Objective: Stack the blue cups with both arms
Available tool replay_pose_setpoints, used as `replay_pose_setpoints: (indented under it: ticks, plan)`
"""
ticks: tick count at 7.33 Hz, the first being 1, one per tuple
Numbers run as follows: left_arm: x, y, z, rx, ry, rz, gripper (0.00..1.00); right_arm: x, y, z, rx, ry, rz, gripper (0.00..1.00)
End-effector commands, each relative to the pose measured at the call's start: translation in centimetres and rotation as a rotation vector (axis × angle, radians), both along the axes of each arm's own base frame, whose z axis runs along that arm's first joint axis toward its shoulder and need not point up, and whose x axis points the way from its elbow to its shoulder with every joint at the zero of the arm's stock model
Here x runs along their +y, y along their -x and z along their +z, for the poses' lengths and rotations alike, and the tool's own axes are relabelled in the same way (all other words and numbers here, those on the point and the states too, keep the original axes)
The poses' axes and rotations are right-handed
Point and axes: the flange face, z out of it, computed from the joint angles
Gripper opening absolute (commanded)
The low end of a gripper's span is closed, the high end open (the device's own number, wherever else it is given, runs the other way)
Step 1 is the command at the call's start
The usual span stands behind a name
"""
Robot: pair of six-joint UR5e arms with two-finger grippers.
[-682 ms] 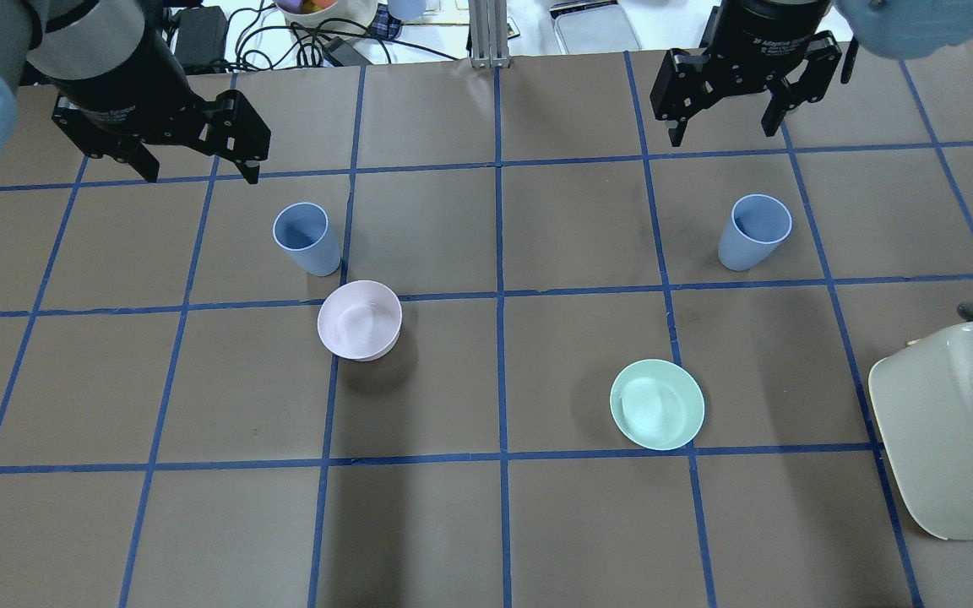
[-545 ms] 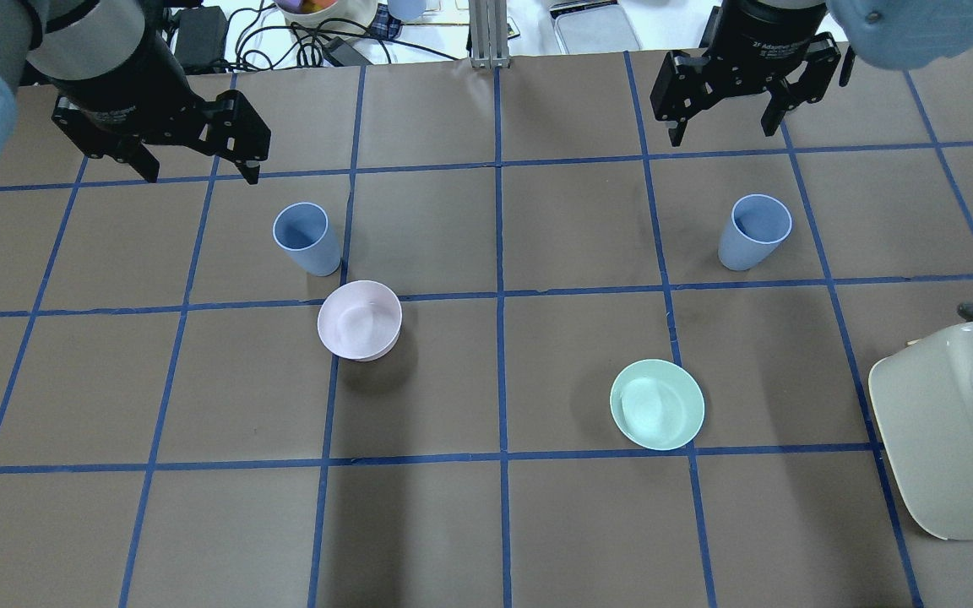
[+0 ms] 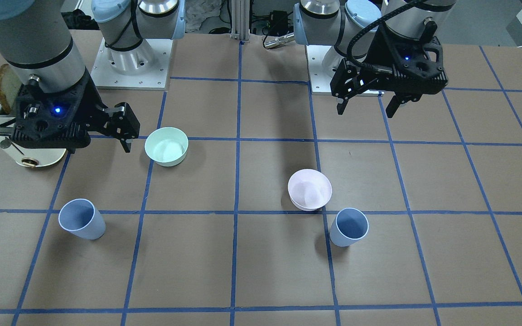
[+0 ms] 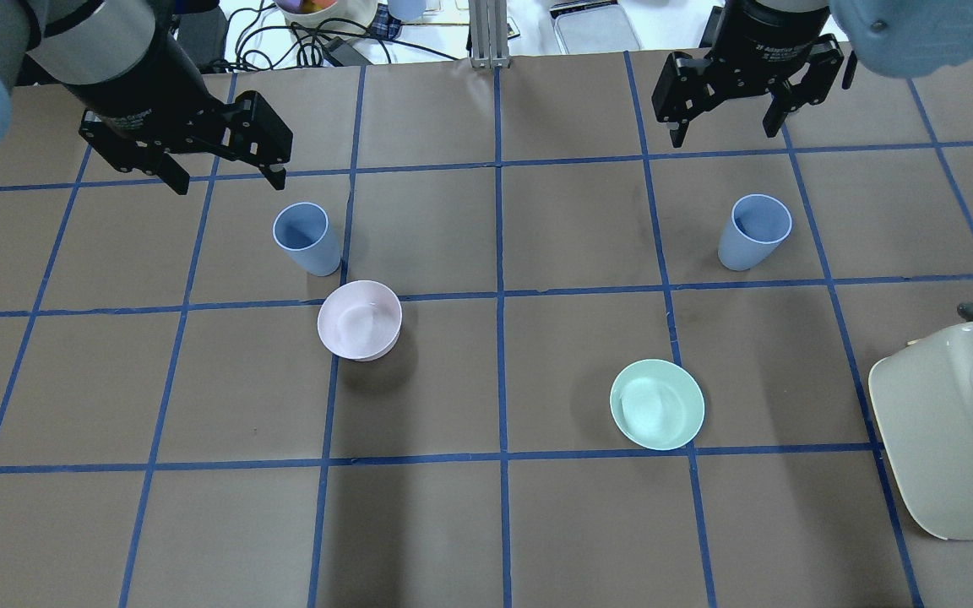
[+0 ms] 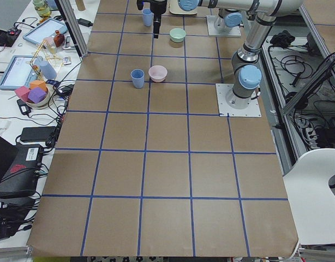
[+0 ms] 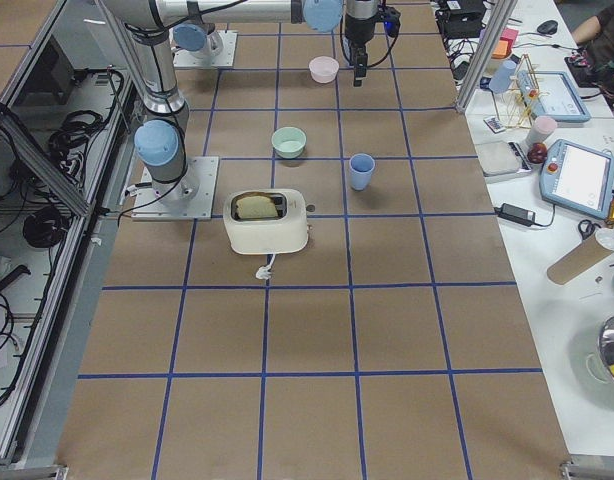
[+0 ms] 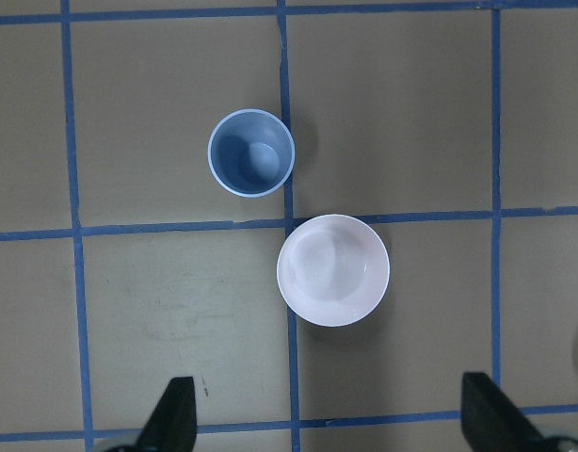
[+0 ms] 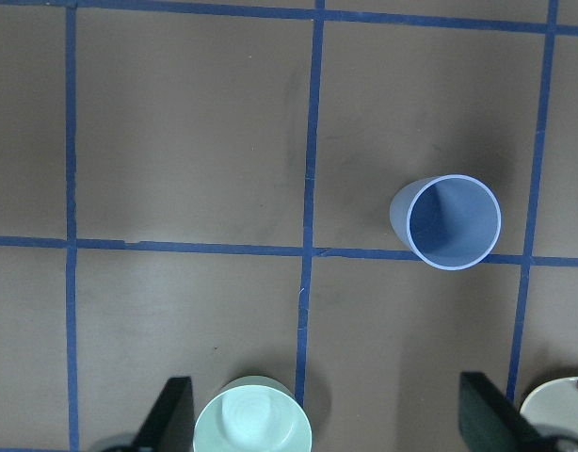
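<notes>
table (image 4: 588, 219) — brown paper, blue tape grid (image 4: 500, 253) | cluttered bench (image 6: 577, 340) alongside | left jaws and right jaws — spread apart, empty

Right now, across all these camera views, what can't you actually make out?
Toaster: cut off by the overhead view's right edge; in the front-facing view the right arm covers much of it.
Mint-green bowl: cut off by the right wrist view's bottom edge.
Tub on the bench beyond the table: its contents are cut off by the overhead view's top edge.
</notes>
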Motion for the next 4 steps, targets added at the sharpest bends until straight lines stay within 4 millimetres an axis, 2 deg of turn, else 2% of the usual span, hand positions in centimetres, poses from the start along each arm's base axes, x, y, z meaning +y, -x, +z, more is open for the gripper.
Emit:
replay_pose_setpoints:
  ticks: [1, 2, 4]
  plan:
    - [-0.7, -0.1, -1.4, -0.006, -0.072, 0.001, 1.00, -0.2, 1.1, -0.4, 0.000, -0.008, -0.013, 1.00]
    - [-3.5, -0.2, -5.1, -0.003, -0.125, 0.013, 1.00, -0.3, 2.0, -0.8, -0.001, -0.014, -0.012, 1.00]
    - [-11.5, -0.2, -12.1, -0.003, -0.151, 0.013, 1.00, -1.1, 3.4, -1.6, -0.008, -0.014, -0.010, 1.00]
